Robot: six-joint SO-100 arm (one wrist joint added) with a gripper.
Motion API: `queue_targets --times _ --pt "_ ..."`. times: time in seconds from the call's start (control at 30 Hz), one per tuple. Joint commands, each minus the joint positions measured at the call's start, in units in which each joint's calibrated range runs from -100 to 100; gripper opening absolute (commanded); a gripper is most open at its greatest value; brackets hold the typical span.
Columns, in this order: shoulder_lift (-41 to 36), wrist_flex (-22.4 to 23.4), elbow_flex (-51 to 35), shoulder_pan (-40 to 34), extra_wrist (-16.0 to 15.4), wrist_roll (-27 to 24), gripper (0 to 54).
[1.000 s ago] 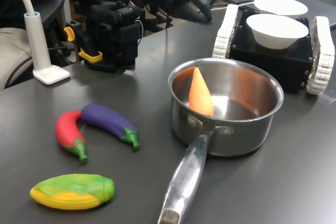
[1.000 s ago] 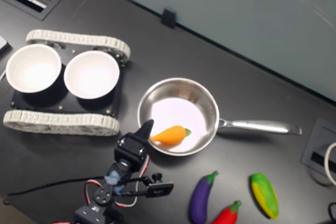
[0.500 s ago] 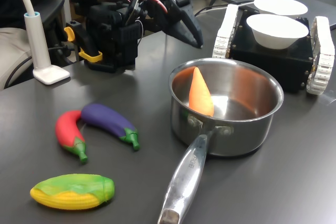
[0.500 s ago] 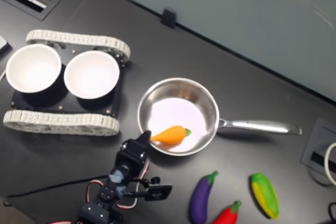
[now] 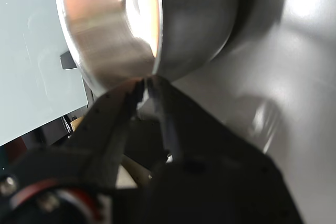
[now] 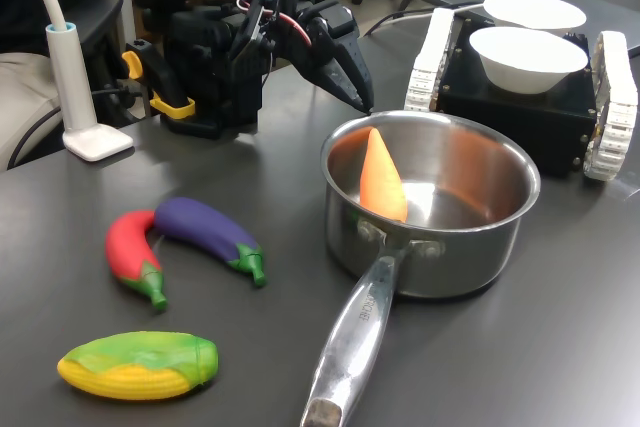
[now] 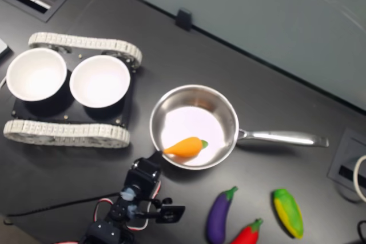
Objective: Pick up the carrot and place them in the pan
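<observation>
Second exterior view, carrot (image 7: 184, 147) inside pan (image 7: 229, 119), gripper (image 7: 155, 156) beside rim

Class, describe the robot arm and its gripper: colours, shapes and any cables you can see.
The arm is black and boxy, with red and white cables looping over its joints and a small blue part near the top. The gripper is black, with two long fingers tapering to points. A yellow clamp sits at its base.

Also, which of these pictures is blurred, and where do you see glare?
The wrist view is smeared: the shiny steel saucepan and dark fingers look soft. Both exterior views are sharp; in the second exterior view the saucepan's floor glares white behind the orange toy carrot.
</observation>
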Motion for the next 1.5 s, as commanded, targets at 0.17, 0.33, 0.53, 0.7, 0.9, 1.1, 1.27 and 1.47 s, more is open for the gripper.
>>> queue_targets --times 0.17,0.33,0.53,0.7,0.9,1.1,1.27,1.47 --pt "0.3 2.9 5.0 -1.6 0.6 -0.3 0.0" --pt "0.3 2.1 7.2 -1.8 0.6 -0.2 0.0" --pt "0.3 2.1 7.4 -2.0 0.6 0.0 0.0" --pt "0.3 2.2 7.4 -2.0 0.6 0.0 0.0" --pt "0.3 2.4 7.3 -1.0 0.7 -0.6 0.0" --pt "0.3 2.4 7.3 -0.4 0.7 -1.2 0.1" --pt "0.3 2.4 7.3 -0.9 0.7 -0.8 0.1" --pt "0.3 2.4 7.3 -0.9 0.7 -0.8 0.1"
